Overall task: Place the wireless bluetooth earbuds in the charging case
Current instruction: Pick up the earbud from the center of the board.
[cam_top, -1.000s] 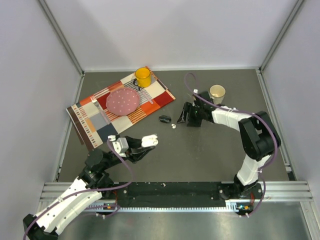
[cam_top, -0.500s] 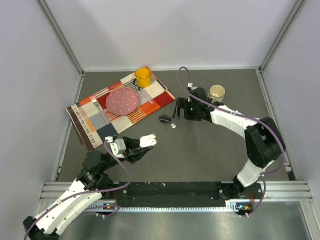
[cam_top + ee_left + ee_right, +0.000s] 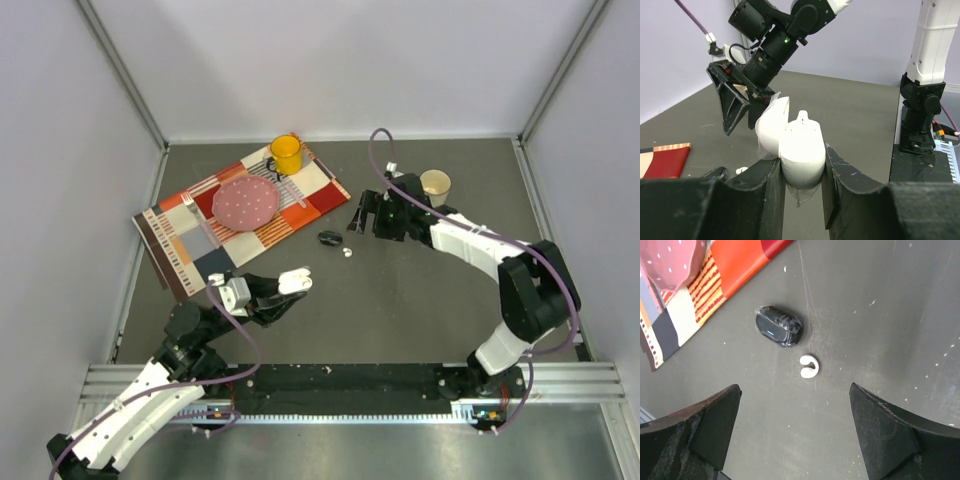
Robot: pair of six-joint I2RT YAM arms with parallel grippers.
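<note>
Raised since a second back: right gripper (image 3: pixel 358 213), jaws spread wider too, nothing between them. Hanging above and to the right of white bud (image 3: pixel 809 366). Bud loose on table (image 3: pixel 420 310), near-right of black case (image 3: pixel 779 326), close but not touching. Left gripper (image 3: pixel 802 172) clamped on white case (image 3: pixel 801 150), lid up, held off the table at near left, hardly moved.

Risks: bud tiny and glossy, so likely to squirt from the pads or get knocked against black case on a skewed descent. Later, a drop at the white case if bud and well are misaligned.

Containers: white case wells hidden, cannot tell if any bud is seated. Mug (image 3: pixel 286 153) and cup (image 3: pixel 434 184), contents not visible. Plate (image 3: pixel 245 202) on mat (image 3: pixel 170 240), bare.
</note>
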